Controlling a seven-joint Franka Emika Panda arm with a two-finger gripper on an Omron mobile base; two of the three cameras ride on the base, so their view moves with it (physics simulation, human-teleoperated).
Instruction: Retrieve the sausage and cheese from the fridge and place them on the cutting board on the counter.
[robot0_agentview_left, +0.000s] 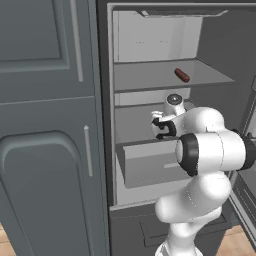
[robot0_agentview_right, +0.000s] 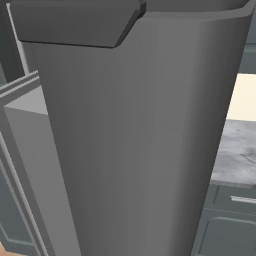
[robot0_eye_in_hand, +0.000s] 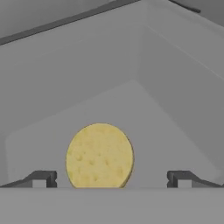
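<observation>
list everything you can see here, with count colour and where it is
fridge: 1, dark grey outside, pale grey inside, open in front of the arm
fridge door: 1, dark grey, swung open, close to the right base camera
sausage: 1, reddish-brown, lying on the upper fridge shelf, towards the right
cheese: 1, yellow, round, on a pale fridge shelf between the fingertips in the hand view
fridge drawer: 1, pale grey, below the shelves
cabinet: 1, grey, panelled, slim handles, left of the fridge
counter: 1, grey-white marble, right of the fridge door, over dark cabinets
arm: 1, white with dark joints, reaching into the fridge's middle shelf
gripper: 1, dark fingertips, open, either side of the cheese
</observation>
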